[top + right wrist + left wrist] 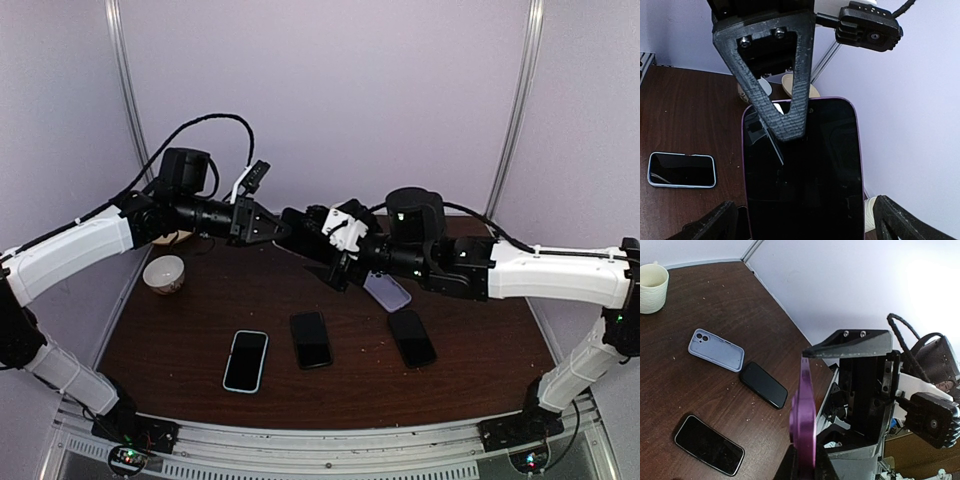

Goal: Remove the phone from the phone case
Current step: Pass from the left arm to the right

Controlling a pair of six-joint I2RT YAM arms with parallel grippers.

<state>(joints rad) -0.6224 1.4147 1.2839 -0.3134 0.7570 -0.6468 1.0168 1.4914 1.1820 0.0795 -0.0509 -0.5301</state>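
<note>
The phone shows its black screen in the right wrist view, framed by its purple phone case. My left gripper is shut on the case's end, which appears edge-on as the purple phone case in the left wrist view. One left finger lies across the top of the screen. My right gripper is open, with its fingertips standing wide on either side of the phone, apart from it. From above, the two grippers meet over the table's back middle, left gripper facing right gripper.
On the table lie a lavender case, two bare black phones and a phone in a light blue case. A white cup stands at the left. Walls close in behind.
</note>
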